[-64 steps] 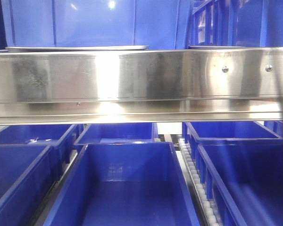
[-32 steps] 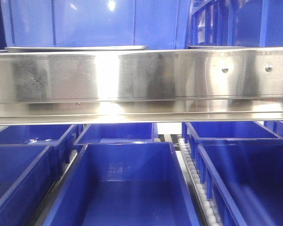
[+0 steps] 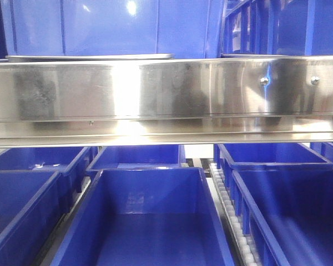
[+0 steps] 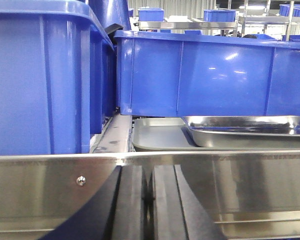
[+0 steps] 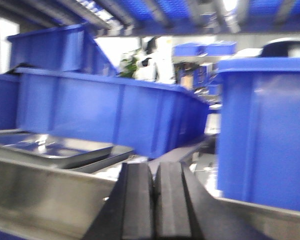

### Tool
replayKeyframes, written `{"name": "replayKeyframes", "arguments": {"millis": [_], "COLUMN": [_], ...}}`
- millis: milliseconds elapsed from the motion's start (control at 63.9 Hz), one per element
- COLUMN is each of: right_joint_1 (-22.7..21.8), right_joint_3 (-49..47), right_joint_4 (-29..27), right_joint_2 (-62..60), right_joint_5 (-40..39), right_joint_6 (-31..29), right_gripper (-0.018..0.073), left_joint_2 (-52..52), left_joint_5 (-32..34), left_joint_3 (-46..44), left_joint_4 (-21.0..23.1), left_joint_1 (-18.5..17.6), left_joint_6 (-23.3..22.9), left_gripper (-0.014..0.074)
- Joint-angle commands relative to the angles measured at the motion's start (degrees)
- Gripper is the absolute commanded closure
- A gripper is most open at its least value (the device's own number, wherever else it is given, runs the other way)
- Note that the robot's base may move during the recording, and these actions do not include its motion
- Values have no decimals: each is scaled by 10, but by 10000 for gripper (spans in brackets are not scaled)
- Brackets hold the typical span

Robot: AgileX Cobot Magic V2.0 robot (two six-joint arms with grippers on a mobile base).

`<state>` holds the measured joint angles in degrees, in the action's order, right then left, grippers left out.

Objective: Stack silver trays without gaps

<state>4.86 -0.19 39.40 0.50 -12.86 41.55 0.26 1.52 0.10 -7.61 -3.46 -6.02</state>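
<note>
Two silver trays lie on the shelf behind the steel rail. In the left wrist view a flat grey tray [image 4: 157, 136] sits low, and a shinier silver tray [image 4: 245, 131] rests tilted across its right part. The right wrist view, blurred, shows the same pair: the upper tray [image 5: 50, 147] and the lower one's rim [image 5: 112, 154]. From the front only thin tray edges [image 3: 89, 56] show above the rail. My left gripper [image 4: 148, 172] is shut and empty, below the rail's top edge. My right gripper [image 5: 154, 170] is shut and empty, right of the trays.
A long steel rail [image 3: 166, 97] with screws crosses the front of the shelf. Tall blue bins [image 4: 205, 75] stand behind the trays, with another [image 4: 40, 80] at the left and one [image 5: 262, 130] at the right. Several open blue bins [image 3: 150, 221] sit below.
A thin dark line at the front view's right edge has gone, and reflections on the rail near the screws have shifted. The tray edges have not moved.
</note>
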Motion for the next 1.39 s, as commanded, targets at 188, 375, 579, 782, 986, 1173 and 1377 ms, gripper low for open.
{"name": "replayKeyframes", "arguments": {"millis": [188,375,579,782,986,1173,1377], "right_joint_1": [-38,-38,-38,-38,-38,-38,-38], "right_joint_3": [2,2,2,2,2,2,2], "right_joint_4": [-5,-5,-4,-50,-356,-401,-401], "right_joint_2": [-5,-5,-5,-5,-5,-5,-5], "right_joint_5": [81,122,146,171,169,150,150], "right_joint_6": [1,1,1,-71,-415,-469,-469], "right_gripper": [638,638,638,638,638,638,638], "left_joint_2": [-3,-3,-3,-3,-3,-3,-3], "left_joint_5": [10,10,10,10,10,10,10], "left_joint_3": [-1,-1,-1,-1,-1,-1,-1], "left_joint_4": [-1,-1,-1,-1,-1,-1,-1], "left_joint_1": [-1,-1,-1,-1,-1,-1,-1], "left_joint_6": [1,1,1,1,1,1,1], "left_gripper": [593,593,593,593,593,593,593]}}
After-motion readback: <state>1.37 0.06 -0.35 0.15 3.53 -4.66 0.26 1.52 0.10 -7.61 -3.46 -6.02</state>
